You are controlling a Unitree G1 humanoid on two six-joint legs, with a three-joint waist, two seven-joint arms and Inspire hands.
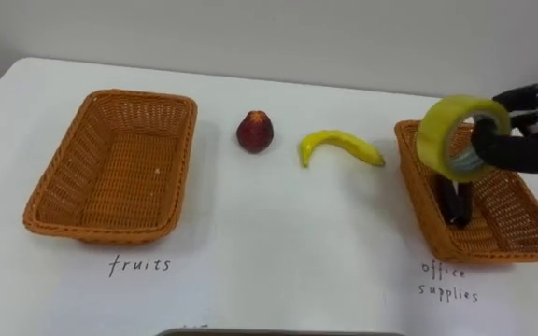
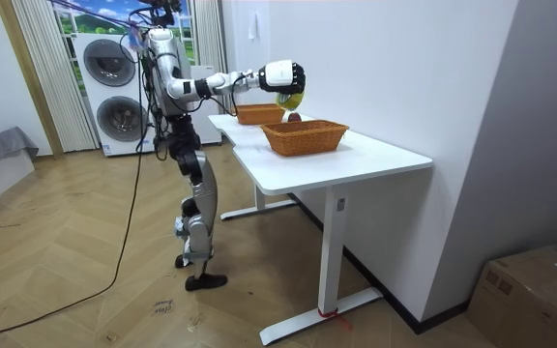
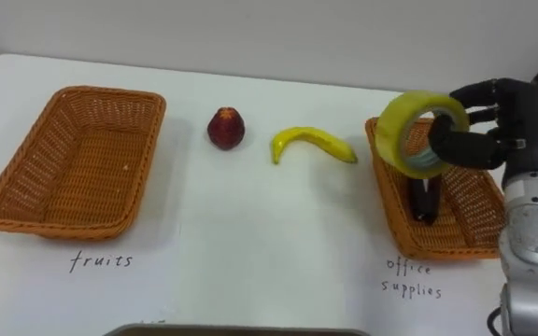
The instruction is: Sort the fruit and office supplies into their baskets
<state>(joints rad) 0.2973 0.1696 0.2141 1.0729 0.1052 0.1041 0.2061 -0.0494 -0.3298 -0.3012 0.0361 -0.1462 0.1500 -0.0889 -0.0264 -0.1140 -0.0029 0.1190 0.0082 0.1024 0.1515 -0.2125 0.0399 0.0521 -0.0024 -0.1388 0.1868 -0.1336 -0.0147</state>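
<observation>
My right hand (image 3: 493, 126) holds a yellow tape roll (image 3: 420, 131) in the air above the office supplies basket (image 3: 474, 245); the thumb goes through the roll's hole and the fingers curl behind it. A dark object (image 3: 425, 201) lies inside that basket under the roll. The same tape roll (image 1: 458, 135) and right hand (image 1: 521, 140) show at the right edge of the left eye view. A red apple (image 1: 255, 132) and a yellow banana (image 1: 339, 147) lie on the white table (image 1: 269, 261) between the baskets. The fruits basket (image 1: 110, 168) at the left holds nothing.
Handwritten labels sit on the table in front of each basket. In the room view the robot stands at the end of the white desk (image 2: 356, 164), right arm (image 2: 230, 81) stretched over it. Washing machines (image 2: 114, 92) stand behind it; a cardboard box (image 2: 540, 290) sits at the room view's right.
</observation>
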